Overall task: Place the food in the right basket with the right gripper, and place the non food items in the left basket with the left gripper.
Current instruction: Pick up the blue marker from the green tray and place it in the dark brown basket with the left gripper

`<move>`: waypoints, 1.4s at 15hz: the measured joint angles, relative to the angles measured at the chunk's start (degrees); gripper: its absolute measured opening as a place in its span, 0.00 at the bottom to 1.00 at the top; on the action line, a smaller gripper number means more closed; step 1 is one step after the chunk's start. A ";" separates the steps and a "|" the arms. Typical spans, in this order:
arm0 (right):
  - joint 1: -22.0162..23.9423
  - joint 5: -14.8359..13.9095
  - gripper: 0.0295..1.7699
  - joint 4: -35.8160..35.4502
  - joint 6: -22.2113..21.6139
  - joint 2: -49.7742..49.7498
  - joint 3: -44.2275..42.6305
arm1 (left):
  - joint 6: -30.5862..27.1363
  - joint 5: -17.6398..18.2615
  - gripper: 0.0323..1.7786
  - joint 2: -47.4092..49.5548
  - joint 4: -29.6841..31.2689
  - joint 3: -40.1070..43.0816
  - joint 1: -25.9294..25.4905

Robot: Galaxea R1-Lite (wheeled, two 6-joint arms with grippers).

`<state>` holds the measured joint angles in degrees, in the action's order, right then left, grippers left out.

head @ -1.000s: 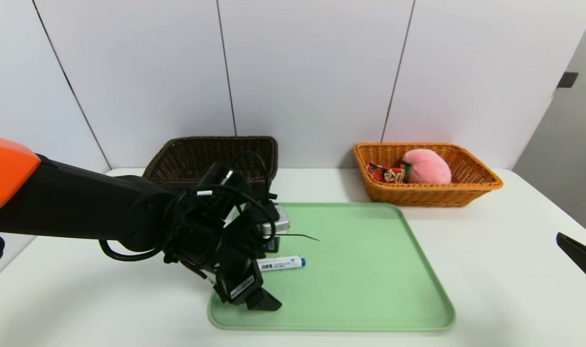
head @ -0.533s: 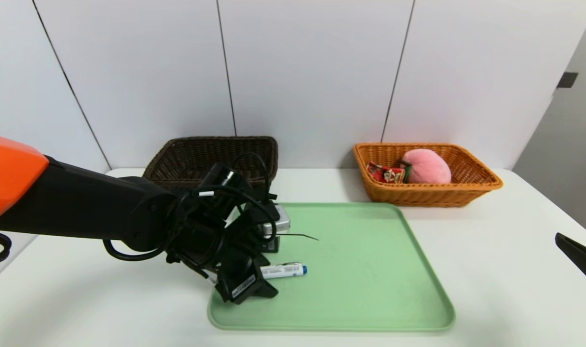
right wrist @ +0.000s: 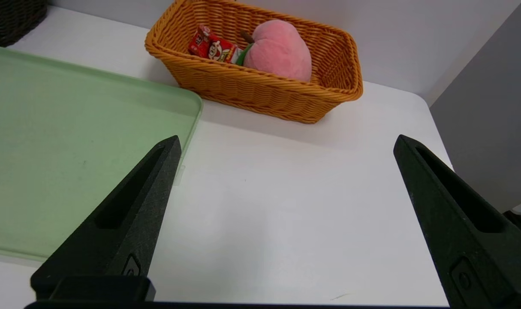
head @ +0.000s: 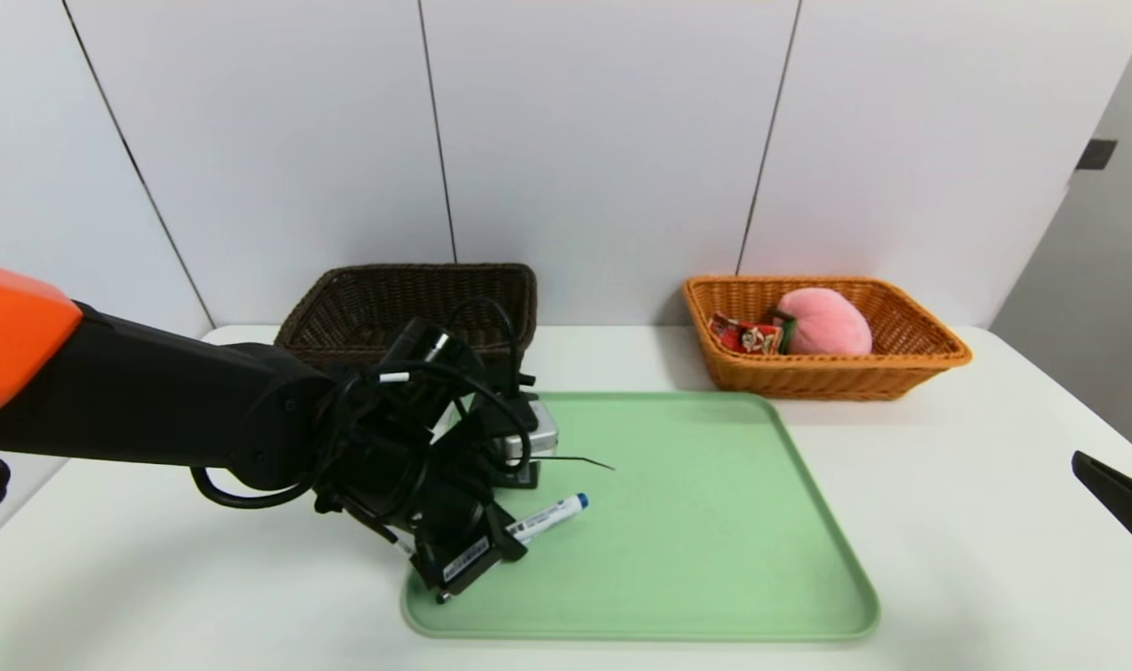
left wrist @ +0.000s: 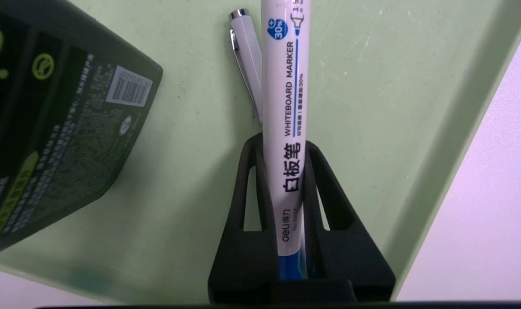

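My left gripper is low over the near left corner of the green tray, shut on the white marker. The marker's blue cap points away to the right. In the left wrist view the marker is clamped between both fingers of the left gripper. The thin white pen lies against it on the tray, and the dark pump bottle stands beside them. The pink peach and red snack packet lie in the orange right basket. My right gripper is open over bare table.
The dark brown left basket stands behind my left arm at the back of the white table. The right basket is beyond the tray's far right corner. Only a fingertip of the right gripper shows at the table's right edge.
My left gripper has shut on the marker. The marker has swung from lying level across the tray to a slant, cap end farther back. The right arm has not moved.
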<state>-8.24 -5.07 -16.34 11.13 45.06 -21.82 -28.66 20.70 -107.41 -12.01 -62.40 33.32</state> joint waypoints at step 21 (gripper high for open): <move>0.00 -0.02 0.97 0.13 1.51 -0.85 1.32 | 0.33 4.13 0.11 12.20 0.29 -16.46 -19.59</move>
<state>-8.24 -5.10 -16.20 12.64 44.20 -20.50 -28.33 24.83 -95.21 -11.72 -78.86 13.73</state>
